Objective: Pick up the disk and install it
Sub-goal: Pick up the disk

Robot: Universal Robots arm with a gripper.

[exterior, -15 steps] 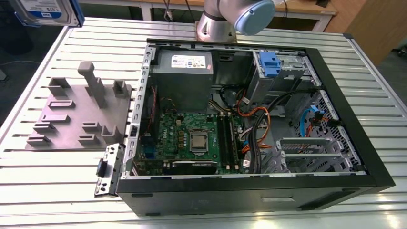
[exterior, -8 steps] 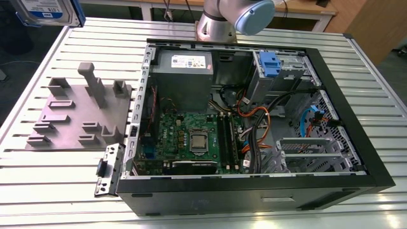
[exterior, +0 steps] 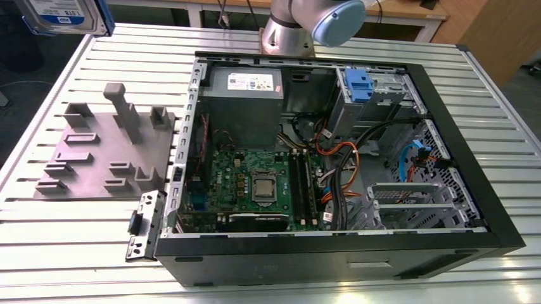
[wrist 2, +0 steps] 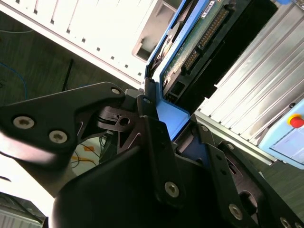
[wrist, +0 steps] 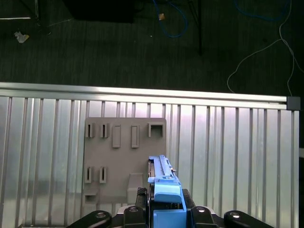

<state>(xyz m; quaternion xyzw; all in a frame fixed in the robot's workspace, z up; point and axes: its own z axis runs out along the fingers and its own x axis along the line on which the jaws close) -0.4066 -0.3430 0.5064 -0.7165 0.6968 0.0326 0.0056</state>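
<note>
The disk (exterior: pixel 63 16) hangs in the air at the far corner on the exterior view's left, its white-and-blue label showing. In the second wrist view the disk (wrist 2: pixel 199 38) shows its green circuit-board side, framed by the blue carrier. My gripper (wrist 2: pixel 173 118) is shut on the carrier's end, a black finger (wrist 2: pixel 147 111) pressing each side. In the first wrist view the disk (wrist: pixel 164 187) stands edge-on in my gripper (wrist: pixel 166 213), above the grey fixture plate (wrist: pixel 123 156).
An open computer case (exterior: pixel 473 158) lies on the slatted aluminium table (exterior: pixel 507 82), with a motherboard, cables, a grey power supply box (exterior: pixel 245 95) and a drive bay with a blue clip (exterior: pixel 359 85). The grey fixture plate (exterior: pixel 93 158) with upright pegs sits beside the case. Floor cables lie beyond the table edge.
</note>
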